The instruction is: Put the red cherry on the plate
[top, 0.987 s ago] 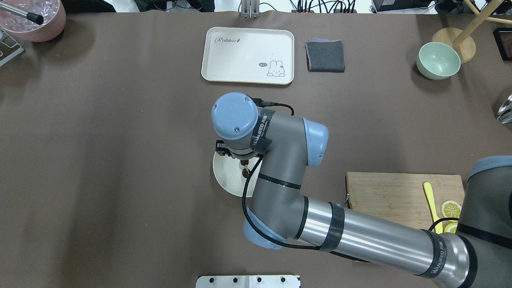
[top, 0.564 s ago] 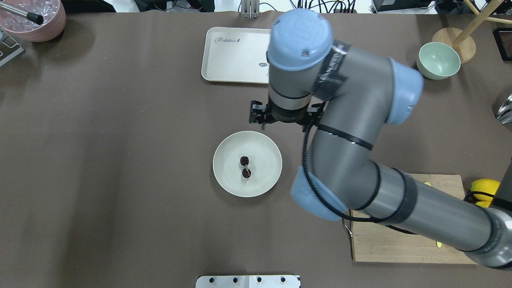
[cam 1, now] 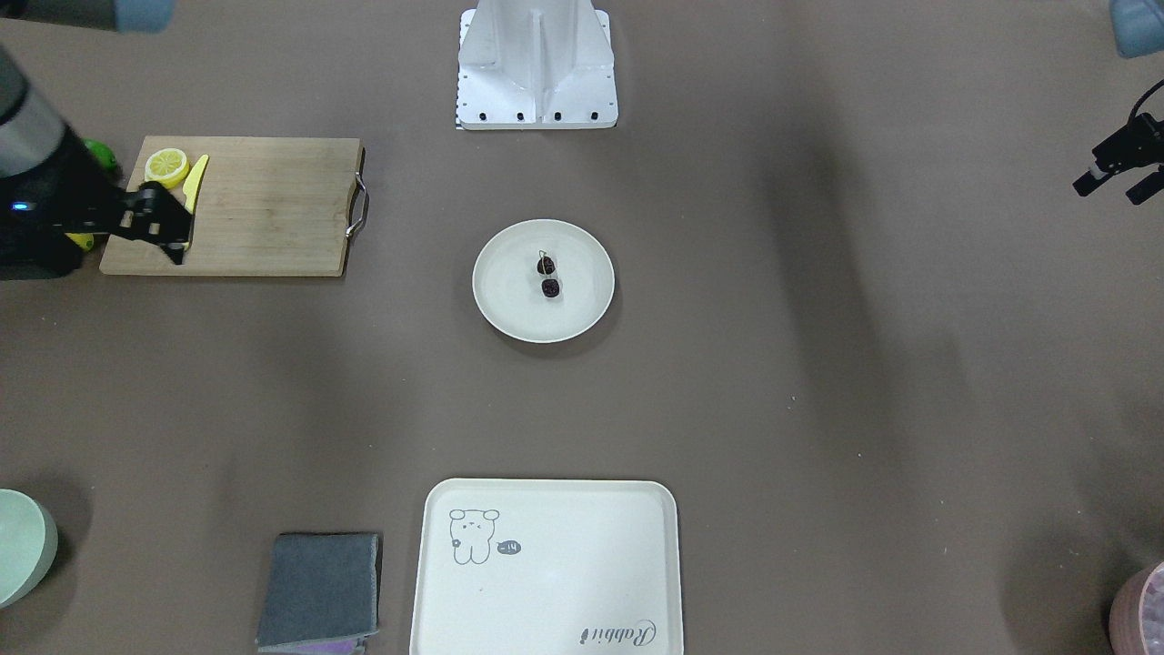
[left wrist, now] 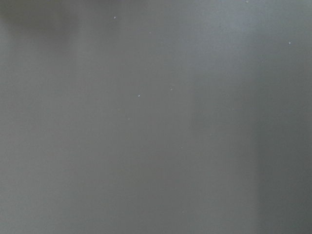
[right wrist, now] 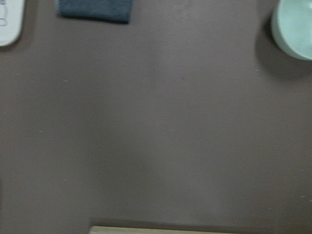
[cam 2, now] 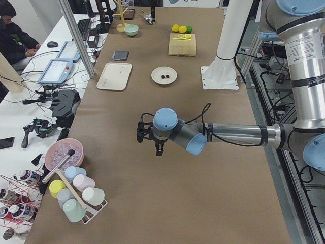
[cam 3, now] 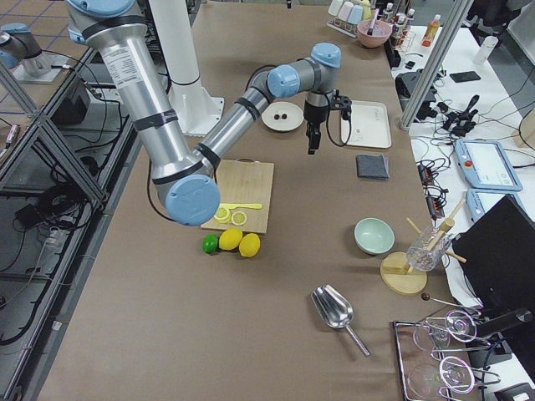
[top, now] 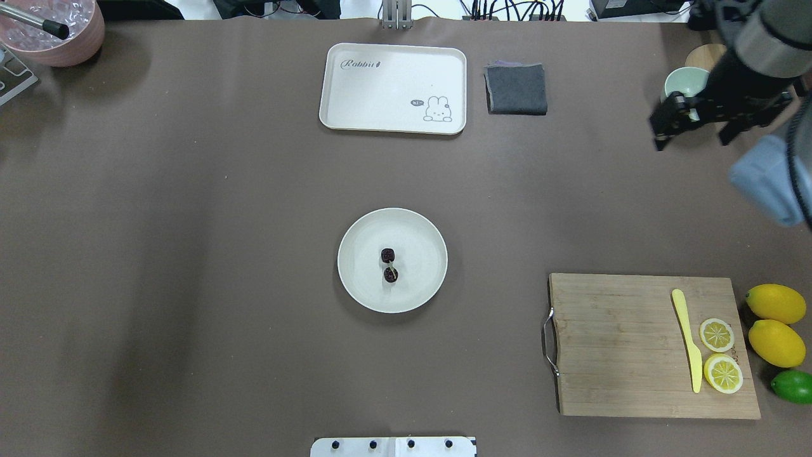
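The red cherry [top: 389, 264], a dark joined pair, lies near the middle of the round cream plate [top: 361, 279] at the table's centre; the front view shows the cherry [cam 1: 547, 277] and the plate [cam 1: 509, 300] too. Nothing touches either of them. My right gripper [top: 690, 139] hangs open and empty at the far right, over bare table between the green bowl and the cutting board, well away from the plate. In the front view my right gripper [cam 1: 168, 227] shows above the cutting board's end. My left gripper [cam 1: 1109, 193] is open and empty off the plate's other side.
A cream tray [top: 393, 89] and a folded grey cloth [top: 516, 89] lie at the back. A green bowl [top: 682, 82] sits back right. A cutting board [top: 634, 343] holds a yellow knife [top: 688, 343] and lemon slices, with lemons [top: 777, 304] and a lime [top: 793, 386] beside it.
My right arm rose off the plate and swung away to the back right. The cherry stayed on the plate, released.
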{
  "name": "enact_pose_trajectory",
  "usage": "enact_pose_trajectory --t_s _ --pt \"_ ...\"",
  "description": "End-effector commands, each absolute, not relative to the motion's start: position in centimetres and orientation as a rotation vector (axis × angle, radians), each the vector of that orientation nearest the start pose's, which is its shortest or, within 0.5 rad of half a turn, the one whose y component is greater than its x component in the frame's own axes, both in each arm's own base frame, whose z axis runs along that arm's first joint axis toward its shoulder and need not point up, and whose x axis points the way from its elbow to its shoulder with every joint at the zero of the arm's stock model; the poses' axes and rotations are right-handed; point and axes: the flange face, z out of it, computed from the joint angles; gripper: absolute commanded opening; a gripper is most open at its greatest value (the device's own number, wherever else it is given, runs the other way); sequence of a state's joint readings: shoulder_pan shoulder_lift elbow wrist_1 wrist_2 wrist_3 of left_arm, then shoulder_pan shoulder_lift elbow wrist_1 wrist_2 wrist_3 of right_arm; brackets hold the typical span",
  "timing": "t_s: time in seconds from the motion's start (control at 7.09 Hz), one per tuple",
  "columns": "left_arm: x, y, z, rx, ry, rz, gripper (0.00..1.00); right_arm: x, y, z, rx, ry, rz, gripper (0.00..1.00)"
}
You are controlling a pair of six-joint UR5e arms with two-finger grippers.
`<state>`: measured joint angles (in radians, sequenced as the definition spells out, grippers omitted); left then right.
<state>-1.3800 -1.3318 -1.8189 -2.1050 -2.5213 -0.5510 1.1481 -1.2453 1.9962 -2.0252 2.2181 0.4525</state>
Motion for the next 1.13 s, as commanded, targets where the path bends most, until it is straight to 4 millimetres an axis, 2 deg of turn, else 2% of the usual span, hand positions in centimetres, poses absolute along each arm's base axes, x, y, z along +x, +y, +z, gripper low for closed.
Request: enact_pose_trajectory --t_s 0.0,0.14,0.28,0.42,0.56,0.7,0.85,0.99 --pt "4.5 -42.5 55.1 0.158 1.054 -0.004 0.99 -3.5 -50.9 45.7 -0.05 -0.697 -0.077 1.0" --pt "5.0 -42.5 55.1 0.167 1.053 0.03 0.99 -1.7 -50.1 47.8 -0.062 -0.692 -0.076 1.0" --pt "5.6 -42.4 55.1 0.174 1.053 0.07 0.99 -1.1 -48.9 48.1 -0.041 -0.698 -0.088 1.0" --pt "6.5 -42.3 56.5 0.165 1.041 0.122 0.99 -1.0 -47.4 48.5 0.028 -0.726 -0.129 1.0" --pt "6.5 -42.2 58.4 0.157 1.029 0.153 0.99 -1.4 -46.5 48.7 0.079 -0.819 -0.163 1.0" --pt "6.3 -41.6 59.7 0.155 1.023 0.178 0.99 -1.2 -45.2 50.1 0.087 -0.849 -0.163 1.0" --pt "6.1 -40.6 61.6 0.13 1.042 0.21 0.99 1.1 -44.4 52.8 0.092 -0.845 -0.138 1.0" --pt "5.6 -40.5 62.7 0.113 1.067 0.207 0.99 2.8 -44.2 54.5 0.104 -0.839 -0.156 1.0"
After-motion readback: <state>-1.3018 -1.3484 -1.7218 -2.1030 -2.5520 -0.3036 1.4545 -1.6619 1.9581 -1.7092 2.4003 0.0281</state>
